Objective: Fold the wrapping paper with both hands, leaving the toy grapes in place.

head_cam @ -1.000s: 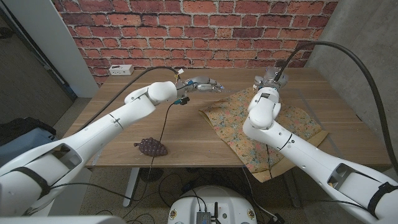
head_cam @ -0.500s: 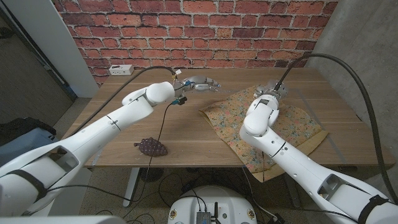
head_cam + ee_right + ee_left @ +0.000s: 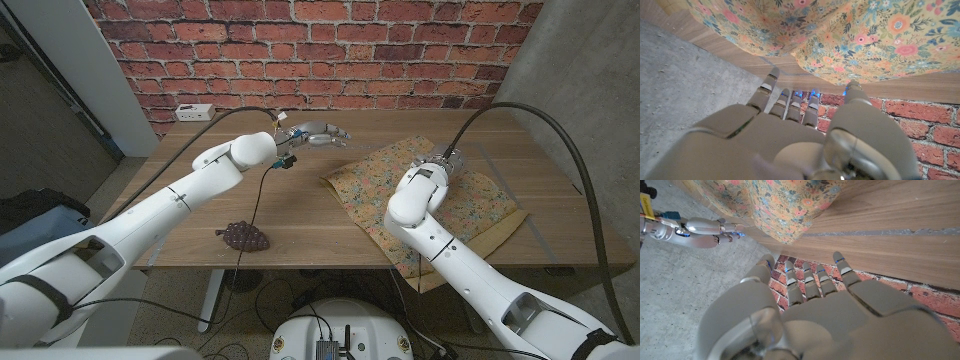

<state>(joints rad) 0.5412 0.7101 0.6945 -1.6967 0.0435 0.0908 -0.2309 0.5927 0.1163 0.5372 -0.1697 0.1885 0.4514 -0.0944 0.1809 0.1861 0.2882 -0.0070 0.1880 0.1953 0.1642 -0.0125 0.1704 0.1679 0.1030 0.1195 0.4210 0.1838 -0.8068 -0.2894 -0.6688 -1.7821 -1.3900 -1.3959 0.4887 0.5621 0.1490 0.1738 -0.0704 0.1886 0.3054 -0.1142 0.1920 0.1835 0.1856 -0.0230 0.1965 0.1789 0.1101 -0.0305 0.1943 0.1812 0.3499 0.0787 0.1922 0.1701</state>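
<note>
The wrapping paper [image 3: 425, 198] lies flat across the right half of the table [image 3: 300, 215], its long axis running diagonally from near the far middle toward the right front edge, where one corner overhangs. The toy grapes [image 3: 244, 237] sit well apart from it, near the front edge on the left side. The left hand [image 3: 318, 133] hovers with fingers spread and empty, just beyond the paper's far corner. The right hand [image 3: 790, 125], also released and holding nothing, seems to hang over the paper's far edge, though its arm hides it from above. Both hands are near that far edge; the right is nearer.
</note>
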